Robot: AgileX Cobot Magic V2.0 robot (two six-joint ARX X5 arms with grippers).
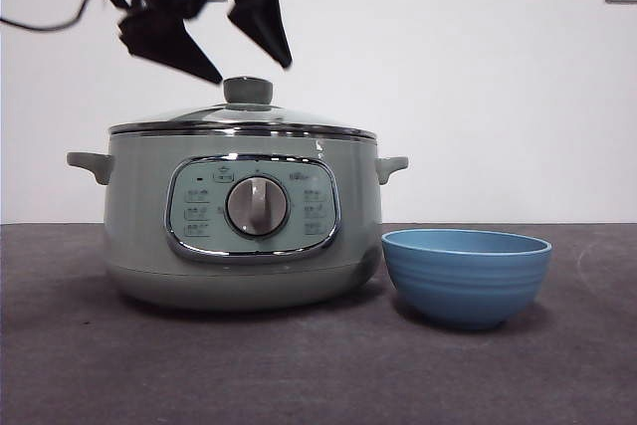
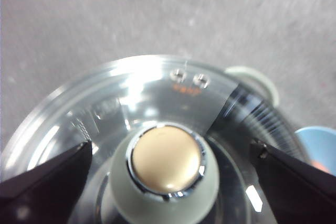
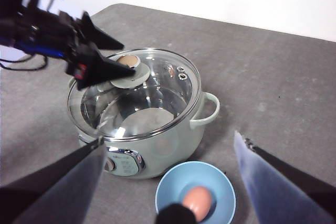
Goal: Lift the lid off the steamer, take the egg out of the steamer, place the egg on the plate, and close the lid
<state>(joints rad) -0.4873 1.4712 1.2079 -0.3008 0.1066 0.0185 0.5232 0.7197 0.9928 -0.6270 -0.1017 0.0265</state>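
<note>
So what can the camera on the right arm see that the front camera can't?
Only the right wrist view shows the egg, lying inside the plate, and the view down through the glass lid into the steamer. Only the front view shows the steamer's button panel with its silver dial face on. Both show the lid sitting on the steamer, the plate beside it, and the left gripper open over the lid's knob.
</note>
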